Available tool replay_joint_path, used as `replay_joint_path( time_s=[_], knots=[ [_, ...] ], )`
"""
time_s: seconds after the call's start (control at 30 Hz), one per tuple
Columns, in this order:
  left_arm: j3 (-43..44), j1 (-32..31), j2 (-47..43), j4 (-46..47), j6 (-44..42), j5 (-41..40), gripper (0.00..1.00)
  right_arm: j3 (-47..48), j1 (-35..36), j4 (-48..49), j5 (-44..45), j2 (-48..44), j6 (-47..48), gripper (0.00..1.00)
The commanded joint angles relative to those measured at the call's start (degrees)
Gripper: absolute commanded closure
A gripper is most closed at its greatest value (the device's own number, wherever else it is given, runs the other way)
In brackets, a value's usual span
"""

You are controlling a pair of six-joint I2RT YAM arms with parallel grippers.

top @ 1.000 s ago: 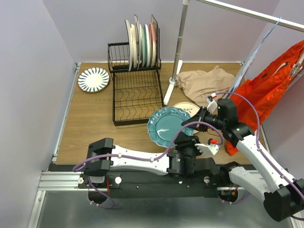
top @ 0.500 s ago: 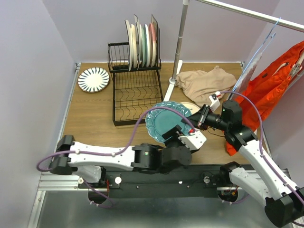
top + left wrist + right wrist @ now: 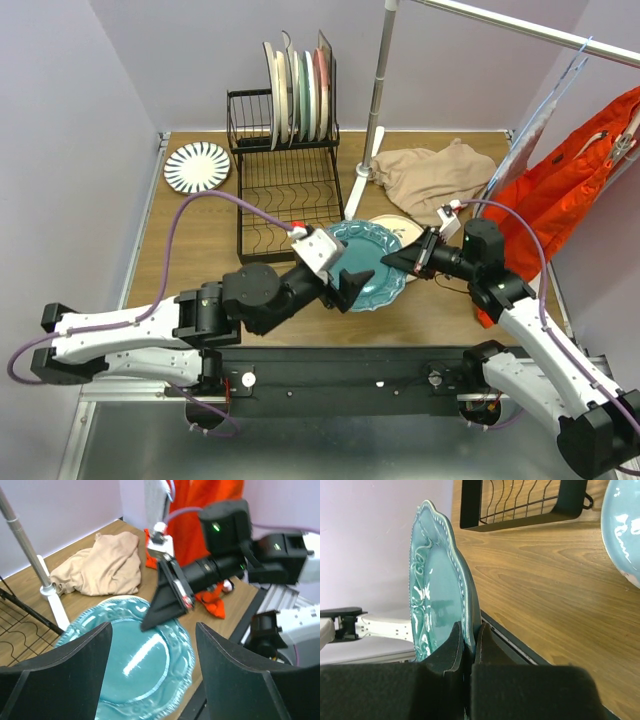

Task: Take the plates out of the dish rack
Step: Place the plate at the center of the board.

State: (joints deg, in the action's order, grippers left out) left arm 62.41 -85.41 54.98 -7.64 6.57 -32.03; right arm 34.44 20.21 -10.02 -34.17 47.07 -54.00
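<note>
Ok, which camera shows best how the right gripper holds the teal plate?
Right wrist: it looks along the teal plate edge-on, with the right gripper shut on its rim. Top external shows most of the plate with the grip small at its edge. Left wrist shows the plate's face and the right gripper from outside.

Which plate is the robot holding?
The scalloped teal plate, pinched at its rim by the right end effector. The striped plate lies flat on the table; other plates stand in the dish rack.

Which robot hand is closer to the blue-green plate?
Right. The right gripper pinches the teal plate's rim. The left gripper hovers open over the plate's opposite side.
</note>
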Motion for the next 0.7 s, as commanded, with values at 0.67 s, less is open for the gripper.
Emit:
replay_joint_path(
  time_s=[0.67],
  knots=[
    [-0.6,55.9,-1.2,-0.7,14.0,33.8,0.23,-11.4,14.8,11.5,7.8,-7.0,-6.7,0.99]
  ],
)
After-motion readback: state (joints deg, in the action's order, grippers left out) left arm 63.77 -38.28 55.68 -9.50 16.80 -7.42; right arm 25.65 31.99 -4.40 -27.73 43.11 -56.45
